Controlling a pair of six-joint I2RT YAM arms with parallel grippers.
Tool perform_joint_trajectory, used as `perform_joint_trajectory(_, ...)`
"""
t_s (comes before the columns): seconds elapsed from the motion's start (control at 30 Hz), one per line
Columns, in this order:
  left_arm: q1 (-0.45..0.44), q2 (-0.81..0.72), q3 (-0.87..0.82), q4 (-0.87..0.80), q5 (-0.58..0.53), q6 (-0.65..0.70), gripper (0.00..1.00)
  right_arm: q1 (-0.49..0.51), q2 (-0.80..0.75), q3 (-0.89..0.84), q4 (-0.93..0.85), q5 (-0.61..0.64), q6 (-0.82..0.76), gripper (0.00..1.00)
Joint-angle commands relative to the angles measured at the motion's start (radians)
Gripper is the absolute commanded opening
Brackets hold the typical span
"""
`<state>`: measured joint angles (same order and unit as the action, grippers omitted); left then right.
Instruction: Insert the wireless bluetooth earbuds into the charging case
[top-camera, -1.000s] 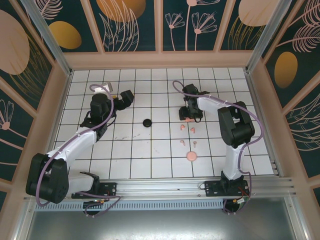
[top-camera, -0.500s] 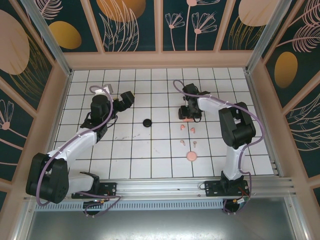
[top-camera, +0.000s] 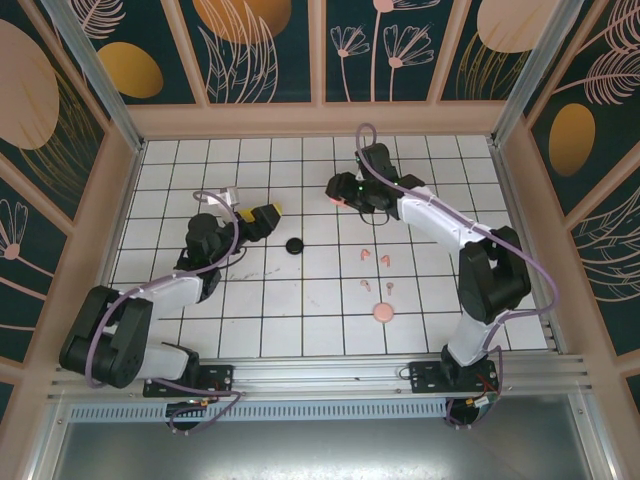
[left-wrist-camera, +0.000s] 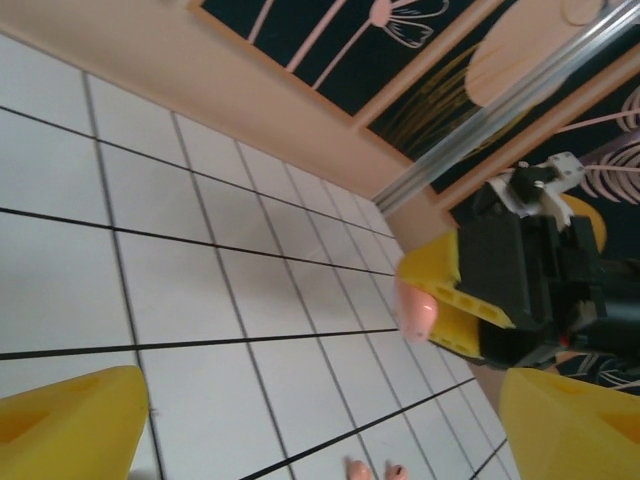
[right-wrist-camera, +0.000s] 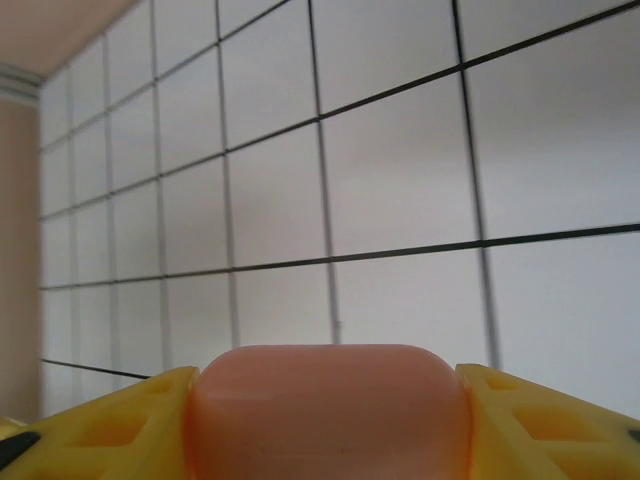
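My right gripper (top-camera: 342, 192) hangs above the tiled floor at back centre, shut on a pale pink charging case (top-camera: 337, 197). The right wrist view has that case (right-wrist-camera: 325, 410) clamped between both yellow fingers (right-wrist-camera: 110, 430). Several tiny pink earbuds (top-camera: 366, 254) lie loose on the tiles right of centre. My left gripper (top-camera: 265, 215) stands open, well above the floor left of centre and pointing right. Its wrist view looks between its empty yellow fingers (left-wrist-camera: 70, 425) at the held case (left-wrist-camera: 415, 310) and at two pink earbuds (left-wrist-camera: 355, 468) at the bottom edge.
A round black case (top-camera: 294, 245) sits on the floor just right of my left gripper. A second pink case (top-camera: 381, 313) lies nearer the front, below the earbuds. Patterned walls enclose the floor on three sides, and an aluminium rail (top-camera: 330, 375) crosses the front.
My right gripper has risen from the floor beside the earbuds with the pink case and swung back and left. My left arm has dropped lower, its gripper shifting right.
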<state>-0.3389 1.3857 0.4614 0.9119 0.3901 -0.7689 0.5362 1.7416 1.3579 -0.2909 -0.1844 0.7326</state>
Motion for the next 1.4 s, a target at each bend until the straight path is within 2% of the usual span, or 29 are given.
perform_joint_trajectory(0.0,-0.044,0.056,-0.015,0.211,0.017,-0.029,0.87,0.046,-0.007,0.018,0.122,0.042,0.239,0.38)
perform_joint_trajectory(0.23,-0.108,0.213,0.003,0.402,-0.007,-0.072,0.79,0.112,-0.008,0.04,0.143,0.126,0.399,0.37)
perform_joint_trajectory(0.47,-0.131,0.321,0.036,0.575,-0.002,-0.126,0.69,0.152,-0.009,0.065,0.129,0.169,0.45,0.37)
perform_joint_trajectory(0.87,-0.144,0.427,0.116,0.637,0.011,-0.153,0.59,0.184,-0.017,0.057,0.144,0.172,0.462,0.36)
perform_joint_trajectory(1.37,-0.144,0.475,0.164,0.658,0.01,-0.166,0.47,0.206,-0.027,0.041,0.164,0.166,0.467,0.35)
